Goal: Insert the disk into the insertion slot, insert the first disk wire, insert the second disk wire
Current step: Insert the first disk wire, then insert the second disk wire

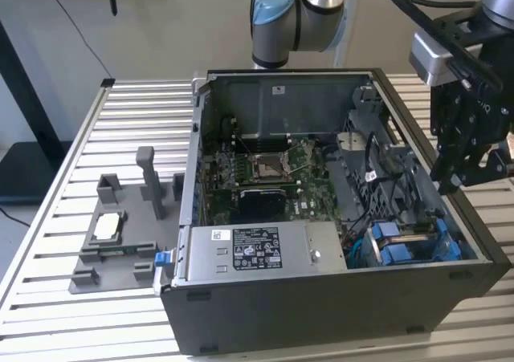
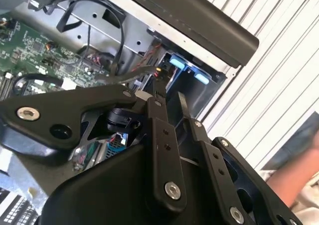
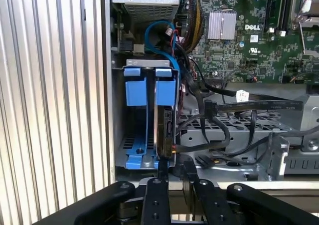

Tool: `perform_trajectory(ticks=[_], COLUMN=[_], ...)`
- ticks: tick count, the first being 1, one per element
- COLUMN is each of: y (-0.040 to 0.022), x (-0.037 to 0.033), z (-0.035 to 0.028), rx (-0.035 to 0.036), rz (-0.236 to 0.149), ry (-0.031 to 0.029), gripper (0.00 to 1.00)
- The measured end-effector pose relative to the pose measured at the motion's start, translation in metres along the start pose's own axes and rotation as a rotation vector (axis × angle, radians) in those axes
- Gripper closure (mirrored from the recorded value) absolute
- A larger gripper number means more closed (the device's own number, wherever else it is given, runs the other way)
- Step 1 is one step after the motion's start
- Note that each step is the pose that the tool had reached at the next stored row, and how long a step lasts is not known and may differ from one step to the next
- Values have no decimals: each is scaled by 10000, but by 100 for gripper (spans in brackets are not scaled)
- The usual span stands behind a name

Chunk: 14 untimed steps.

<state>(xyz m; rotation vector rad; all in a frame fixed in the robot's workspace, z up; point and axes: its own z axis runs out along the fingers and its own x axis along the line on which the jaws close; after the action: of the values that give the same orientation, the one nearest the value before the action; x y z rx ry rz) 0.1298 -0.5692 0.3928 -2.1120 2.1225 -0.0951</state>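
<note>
Exterior view overlooks the case point(image 1: 321, 306); both wrist views closely share insertion slot point(image 3: 137, 130) point(image 2: 192, 83).

The grey disk point(image 3: 163, 130), in its blue frame, stands on edge inside the grey, blue-clipped slot point(image 3: 144, 63) in the case's corner.

You've got the computer case point(image 1: 321, 314) on the table point(image 1: 136, 113), stand point(image 1: 120, 250) beside it at the exterior view's left; inside, power supply point(image 1: 257, 246) nearest the camera, circuit board point(image 1: 273, 173) behind it, and at the exterior view's right the disk point(image 3: 164, 130) on edge in the insertion slot point(image 3: 149, 63), gripper point(image 1: 447, 185) above.
</note>
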Motion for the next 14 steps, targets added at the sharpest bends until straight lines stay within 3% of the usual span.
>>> perform_trajectory(ticks=[3, 7, 9, 14], y=[6, 35, 66, 195], x=[0, -1, -2, -5], z=[-9, -27, -51, -120], rx=[-93, -315, -356, -443], rz=[41, 79, 93, 143], ry=[-220, -380, -463, -780], gripper=[73, 73, 73, 73])
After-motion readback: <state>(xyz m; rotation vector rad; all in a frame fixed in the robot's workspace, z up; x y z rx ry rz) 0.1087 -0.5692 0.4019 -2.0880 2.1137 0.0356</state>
